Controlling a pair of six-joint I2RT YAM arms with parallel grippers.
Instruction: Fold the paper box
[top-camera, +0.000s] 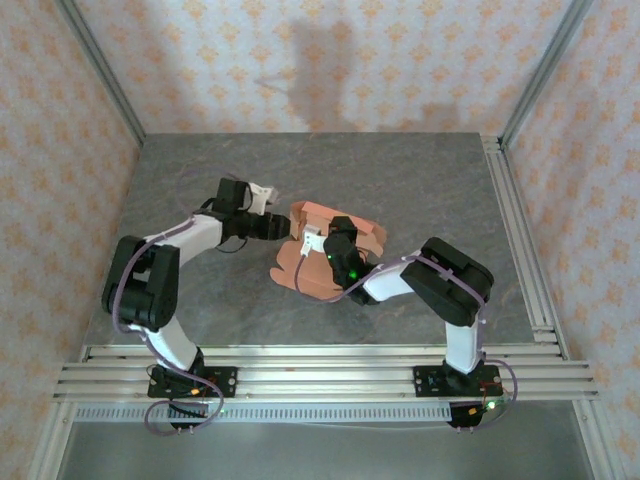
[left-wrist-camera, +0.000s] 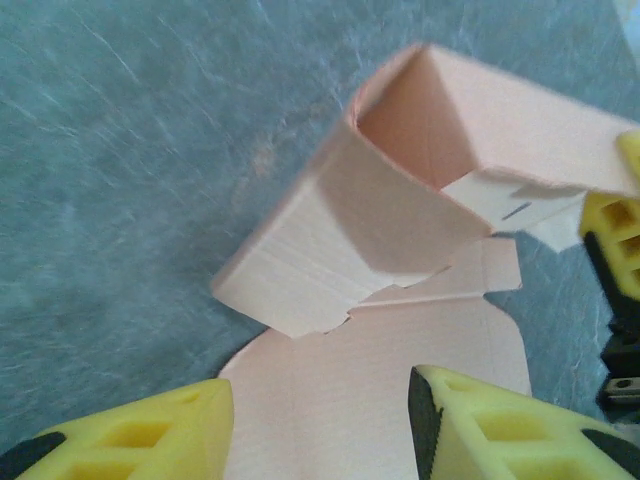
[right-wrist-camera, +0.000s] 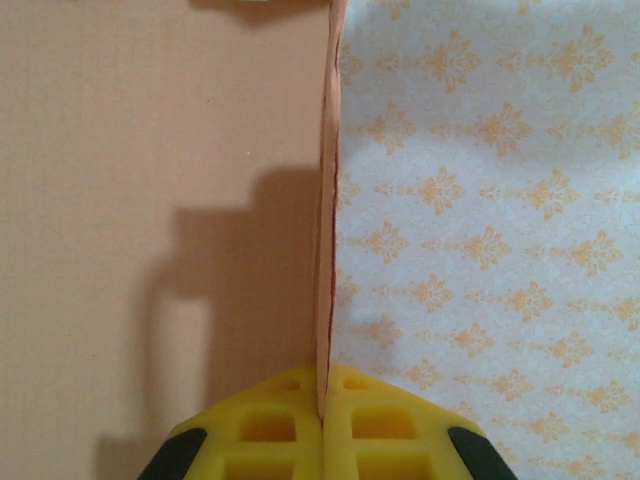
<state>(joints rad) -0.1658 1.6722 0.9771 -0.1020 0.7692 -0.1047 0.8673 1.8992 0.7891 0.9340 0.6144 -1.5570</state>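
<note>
the right claw (right-wrist-camera: 323, 402) is shut tight. its two yellow fingers (right-wrist-camera: 270, 430) press together on the thin edge of an upright panel of the paper box (right-wrist-camera: 150, 150). the card rises straight out of the seam between them, with its salmon face on one side and the patterned wall (right-wrist-camera: 500, 200) beyond the box on the other. from above, this claw (top-camera: 318, 240) sits over the middle of the paper box (top-camera: 292, 272), and its arm reaches in from the box's near right.

the left claw (left-wrist-camera: 320, 425) stands about half-wide, jaws apart, with a flat panel of the box lying under the gap. nothing that i can see is pinched between its fingers (left-wrist-camera: 140, 440). just beyond it the box is partly raised: a folded wall stands up and bends into a corner, its open pocket faces the camera, and there is a slotted tab at its right side. a yellow finger (left-wrist-camera: 612, 235) of the right claw meets that raised part near its middle. in the top view the left claw (top-camera: 278, 224) is at the box's left side, touching or just beside its edge; i cannot tell which.

the box lies on the grey table (top-camera: 420, 180), with flat rounded flaps spread out on the near side and right of the raised part.
</note>
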